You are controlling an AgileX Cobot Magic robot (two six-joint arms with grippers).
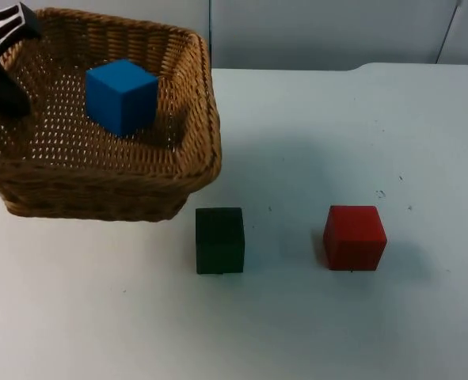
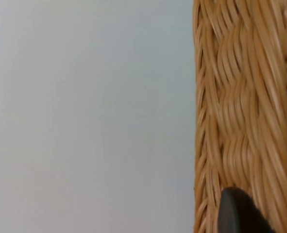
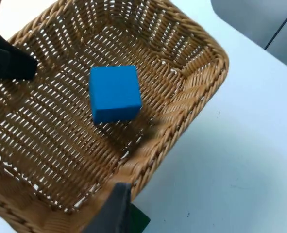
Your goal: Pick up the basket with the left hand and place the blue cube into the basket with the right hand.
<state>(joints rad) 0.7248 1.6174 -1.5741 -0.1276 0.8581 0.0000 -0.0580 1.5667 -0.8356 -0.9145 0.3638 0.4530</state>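
The wicker basket (image 1: 182, 170) is at the table's far left, and the blue cube (image 1: 121, 96) rests on its woven floor. My left gripper (image 1: 4, 67) is shut on the basket's left rim, one black finger (image 3: 9, 63) inside the wall. In the left wrist view the basket's rim (image 2: 240, 121) runs beside a black fingertip (image 2: 238, 213). My right gripper (image 3: 115, 208) hovers high in front of the basket (image 3: 192, 92) and looks down on the blue cube (image 3: 115, 93), which lies free.
A dark green cube (image 1: 219, 240) stands just in front of the basket's right corner. A red cube (image 1: 354, 237) sits to its right on the white table (image 1: 336, 127). The grey partition wall (image 1: 329, 32) closes the far edge.
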